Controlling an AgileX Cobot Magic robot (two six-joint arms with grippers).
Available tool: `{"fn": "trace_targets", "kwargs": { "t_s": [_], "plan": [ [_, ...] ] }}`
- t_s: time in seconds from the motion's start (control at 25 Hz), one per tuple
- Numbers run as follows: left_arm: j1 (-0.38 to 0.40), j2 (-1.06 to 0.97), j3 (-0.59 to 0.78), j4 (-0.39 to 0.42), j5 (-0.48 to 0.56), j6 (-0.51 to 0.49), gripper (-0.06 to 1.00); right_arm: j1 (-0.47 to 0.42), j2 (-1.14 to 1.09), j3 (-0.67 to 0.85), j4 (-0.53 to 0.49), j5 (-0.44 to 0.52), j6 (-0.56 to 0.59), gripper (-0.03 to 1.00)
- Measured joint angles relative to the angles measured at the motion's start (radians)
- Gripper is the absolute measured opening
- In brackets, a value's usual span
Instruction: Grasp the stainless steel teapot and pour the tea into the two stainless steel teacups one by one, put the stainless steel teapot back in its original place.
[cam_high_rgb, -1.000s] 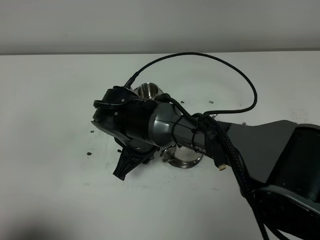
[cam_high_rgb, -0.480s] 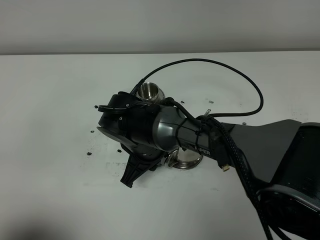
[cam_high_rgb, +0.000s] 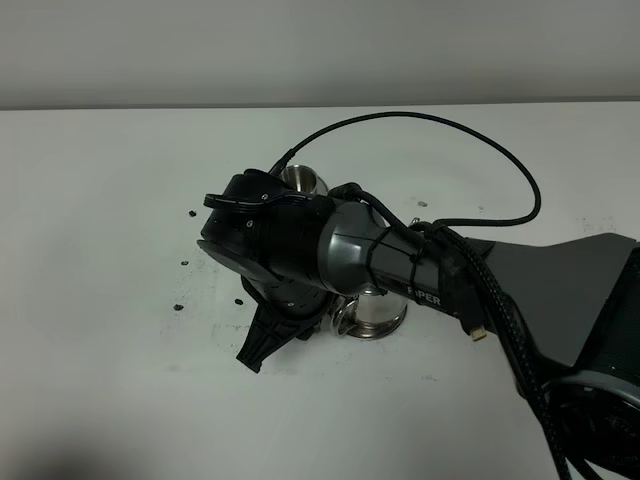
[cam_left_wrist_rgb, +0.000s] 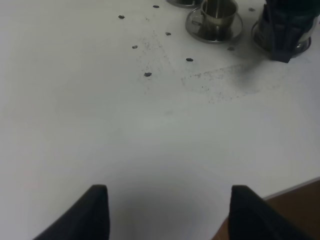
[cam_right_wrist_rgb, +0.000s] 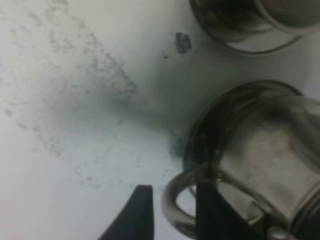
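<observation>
The stainless steel teapot (cam_high_rgb: 375, 312) stands low at the table's centre, mostly hidden under my right arm. In the right wrist view the teapot (cam_right_wrist_rgb: 260, 160) sits inside a round steel rim, the tray (cam_right_wrist_rgb: 192, 150), and my right gripper (cam_right_wrist_rgb: 172, 189) is still open around its loop handle (cam_right_wrist_rgb: 172, 212). One teacup (cam_high_rgb: 300, 180) shows behind the arm. From the left wrist view a teacup (cam_left_wrist_rgb: 216, 12) stands on its saucer (cam_left_wrist_rgb: 197, 31) beside the teapot (cam_left_wrist_rgb: 260, 35). My left gripper (cam_left_wrist_rgb: 170, 210) is open and empty, well away from them.
Small dark specks (cam_left_wrist_rgb: 148, 74) and a smudged patch (cam_left_wrist_rgb: 225, 82) mark the white table (cam_high_rgb: 100, 250). A black cable (cam_high_rgb: 480, 150) arcs over the right arm. The table's front edge (cam_left_wrist_rgb: 295, 186) lies close to the left gripper.
The right wrist has shifted slightly forward and to the right over the teapot, and its cable arc has swung right. The teapot stays in about the same spot.
</observation>
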Motion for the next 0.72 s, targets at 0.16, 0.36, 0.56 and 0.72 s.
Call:
{"fn": "trace_targets", "kwargs": {
  "t_s": [0.16,0.36,0.56,0.72],
  "plan": [
    [0.0,0.0,0.0,0.0,0.0,0.0,0.52,0.006,0.0,0.0,0.024,0.0,0.003,0.23],
    [0.0,0.0,0.0,0.0,0.0,0.0,0.52,0.007,0.0,0.0,0.029,0.0,0.008,0.23],
    [0.0,0.0,0.0,0.0,0.0,0.0,0.52,0.002,0.0,0.0,0.017,0.0,0.009,0.24],
    [0.0,0.0,0.0,0.0,0.0,0.0,0.52,-0.009,0.0,0.0,0.004,-0.001,0.009,0.24]
  ]
}}
